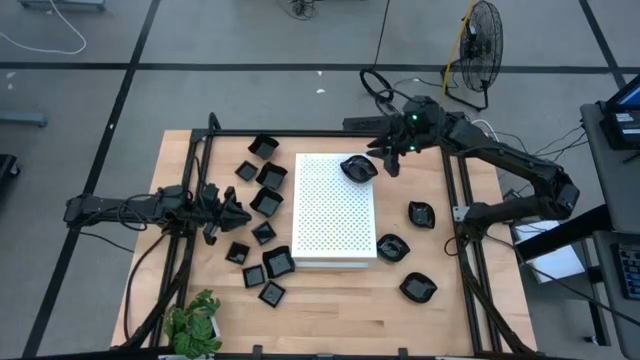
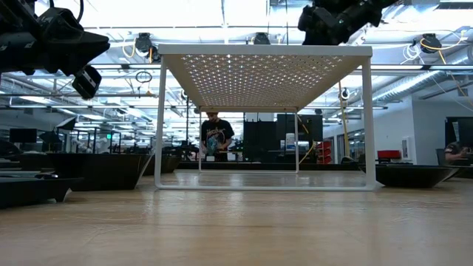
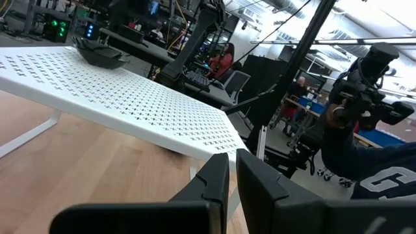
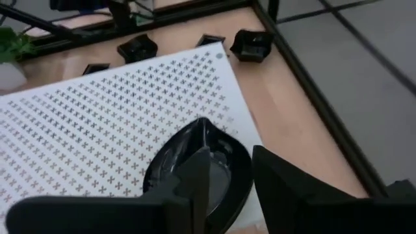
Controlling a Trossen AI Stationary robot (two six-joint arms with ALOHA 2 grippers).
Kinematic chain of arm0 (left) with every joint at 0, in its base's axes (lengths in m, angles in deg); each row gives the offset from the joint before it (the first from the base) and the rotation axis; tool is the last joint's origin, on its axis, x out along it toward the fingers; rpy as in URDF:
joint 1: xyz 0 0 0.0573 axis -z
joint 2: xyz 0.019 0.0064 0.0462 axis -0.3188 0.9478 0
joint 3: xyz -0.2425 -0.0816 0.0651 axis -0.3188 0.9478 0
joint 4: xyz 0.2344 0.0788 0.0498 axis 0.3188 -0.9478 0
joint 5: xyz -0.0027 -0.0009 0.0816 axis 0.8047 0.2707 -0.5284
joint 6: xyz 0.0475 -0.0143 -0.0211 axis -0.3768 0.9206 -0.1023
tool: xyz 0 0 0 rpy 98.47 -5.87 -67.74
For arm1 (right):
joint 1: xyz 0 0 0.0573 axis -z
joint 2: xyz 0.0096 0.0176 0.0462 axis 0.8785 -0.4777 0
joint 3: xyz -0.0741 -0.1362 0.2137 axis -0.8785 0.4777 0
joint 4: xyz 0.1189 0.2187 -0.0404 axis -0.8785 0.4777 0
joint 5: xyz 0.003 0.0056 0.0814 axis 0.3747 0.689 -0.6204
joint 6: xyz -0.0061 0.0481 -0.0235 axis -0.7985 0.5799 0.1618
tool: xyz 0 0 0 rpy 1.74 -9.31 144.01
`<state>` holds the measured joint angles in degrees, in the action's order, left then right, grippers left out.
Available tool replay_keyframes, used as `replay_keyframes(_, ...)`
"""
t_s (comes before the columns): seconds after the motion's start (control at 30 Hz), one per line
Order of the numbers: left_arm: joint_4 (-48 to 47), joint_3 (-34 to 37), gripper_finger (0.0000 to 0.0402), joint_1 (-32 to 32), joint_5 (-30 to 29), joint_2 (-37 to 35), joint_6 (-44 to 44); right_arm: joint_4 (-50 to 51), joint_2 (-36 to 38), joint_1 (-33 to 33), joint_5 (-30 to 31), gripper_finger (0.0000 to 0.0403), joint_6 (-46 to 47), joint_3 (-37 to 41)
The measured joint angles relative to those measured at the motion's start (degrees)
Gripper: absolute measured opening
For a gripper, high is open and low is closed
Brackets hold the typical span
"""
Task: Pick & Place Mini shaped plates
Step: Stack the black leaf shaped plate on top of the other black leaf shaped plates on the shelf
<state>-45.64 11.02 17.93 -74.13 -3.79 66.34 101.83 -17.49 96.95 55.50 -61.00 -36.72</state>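
Note:
A white perforated board (image 1: 335, 210) stands on legs at mid-table. One rounded black dish (image 1: 358, 168) lies on its far right corner; it also shows in the right wrist view (image 4: 195, 162) and the left wrist view (image 3: 101, 53). My right gripper (image 1: 388, 160) is part open just beyond that dish's far right rim, both fingers outside it (image 4: 231, 185). Several square dishes (image 1: 268, 200) lie on the table left of the board, and three rounded ones (image 1: 421, 214) lie to its right. My left gripper (image 1: 240, 212) hovers shut among the square dishes, holding nothing (image 3: 233, 179). My right gripper comes at the rounded dish's rim (image 4: 244, 162) slanting down from the far right. Both fingers are outside the rim. I cannot tell whether either touches it. The dish rests flat on the board.
A black frame rail (image 1: 462, 215) runs along the table's right side and another along its left (image 1: 185, 240). A potted plant (image 1: 195, 325) stands at the near left corner. A fan (image 1: 478, 50) stands on the floor beyond. People (image 2: 216, 137) are in the room behind.

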Motion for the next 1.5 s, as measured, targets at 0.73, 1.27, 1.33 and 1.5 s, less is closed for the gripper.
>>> replay_keyframes(0.73, 0.0, 0.0, 0.0031, 0.0, 0.0, 0.0, 0.0, 38.5, 13.9, -12.5, 19.8, 0.0157, 20.1, 6.9)
replay_keyframes(1.27, 0.0, 0.0, 0.0031, 0.0, 0.0, 0.0, 0.0, 26.0, 15.6, -16.8, 27.4, 0.0146, 28.7, 30.5)
replay_keyframes(1.33, 0.0, 0.0, 0.0031, 0.0, 0.0, 0.0, 0.0, 26.6, 15.6, -16.8, 27.2, 0.0146, 33.1, 30.6)
replay_keyframes(1.5, 0.0, 0.0, 0.0031, 0.0, 0.0, 0.0, 0.0, 27.0, 15.6, -16.8, 27.0, 0.0141, 45.2, 30.6)
